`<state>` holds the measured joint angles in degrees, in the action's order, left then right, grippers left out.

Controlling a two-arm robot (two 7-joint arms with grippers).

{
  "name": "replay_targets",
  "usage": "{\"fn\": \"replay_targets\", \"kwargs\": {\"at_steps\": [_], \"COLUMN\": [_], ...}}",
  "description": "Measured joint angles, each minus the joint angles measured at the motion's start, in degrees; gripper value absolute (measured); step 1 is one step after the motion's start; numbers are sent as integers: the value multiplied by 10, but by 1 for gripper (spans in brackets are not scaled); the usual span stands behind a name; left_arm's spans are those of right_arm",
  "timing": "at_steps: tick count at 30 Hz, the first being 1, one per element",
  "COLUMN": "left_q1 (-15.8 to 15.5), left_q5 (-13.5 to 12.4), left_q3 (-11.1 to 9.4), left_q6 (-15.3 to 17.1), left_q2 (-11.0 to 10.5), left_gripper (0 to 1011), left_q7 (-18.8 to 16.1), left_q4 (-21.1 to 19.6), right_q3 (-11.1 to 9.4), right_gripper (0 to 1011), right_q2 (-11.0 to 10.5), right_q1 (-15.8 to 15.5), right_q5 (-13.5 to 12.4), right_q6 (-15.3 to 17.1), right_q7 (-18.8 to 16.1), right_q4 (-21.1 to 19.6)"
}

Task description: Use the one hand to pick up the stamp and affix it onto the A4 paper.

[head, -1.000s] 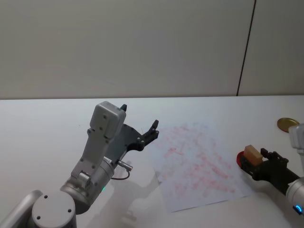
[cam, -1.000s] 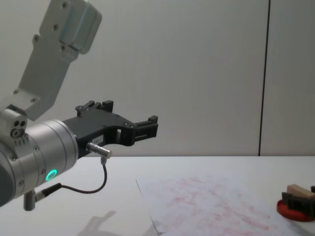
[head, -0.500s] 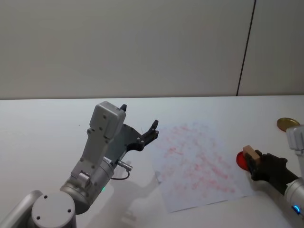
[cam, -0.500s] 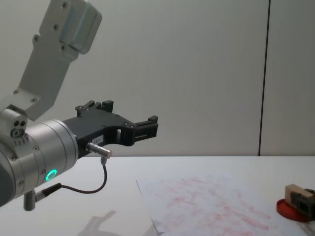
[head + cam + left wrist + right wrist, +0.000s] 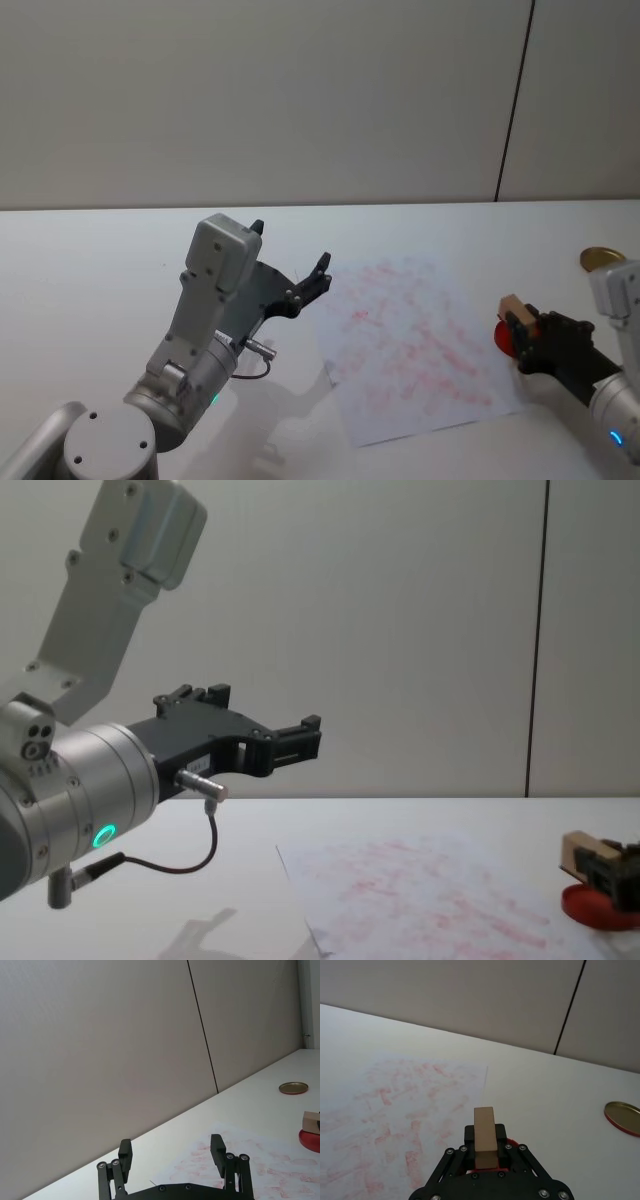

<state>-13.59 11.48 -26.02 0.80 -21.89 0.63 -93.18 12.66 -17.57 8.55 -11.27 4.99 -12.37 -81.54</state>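
Note:
My right gripper [image 5: 520,325] is shut on the stamp [image 5: 510,305], a light-tan wooden block that stands up between the jaws [image 5: 484,1135]. It hovers just above the table at the right edge of the A4 paper [image 5: 410,340], a white sheet covered in pink-red prints. In the chest view the stamp [image 5: 577,852] hangs a little above the red disc [image 5: 590,905]. My left gripper [image 5: 290,285] stays raised and open to the left of the paper, with nothing between its fingers [image 5: 217,1149].
The flat red disc [image 5: 503,336] lies on the table right under the right gripper, beside the paper's edge. A round gold lid [image 5: 600,258] rests farther back on the right. A grey wall stands behind the white table [image 5: 90,250].
My right gripper has closed on the stamp and lifted it a little, still over the red disc. The left arm has not moved.

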Motion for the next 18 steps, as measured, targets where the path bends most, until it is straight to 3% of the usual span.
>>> {"fn": "replay_targets", "kwargs": {"at_steps": [18], "left_q1": [0], "left_q5": [0], "left_q3": [0], "left_q6": [0], "left_q2": [0], "left_gripper": [993], "left_q7": [0], "left_q4": [0], "right_q3": [25], "right_gripper": [220], "right_q2": [9], "right_q1": [-25], "right_q5": [-13], "right_q6": [5], "right_q7": [-62], "right_q4": [-58]}}
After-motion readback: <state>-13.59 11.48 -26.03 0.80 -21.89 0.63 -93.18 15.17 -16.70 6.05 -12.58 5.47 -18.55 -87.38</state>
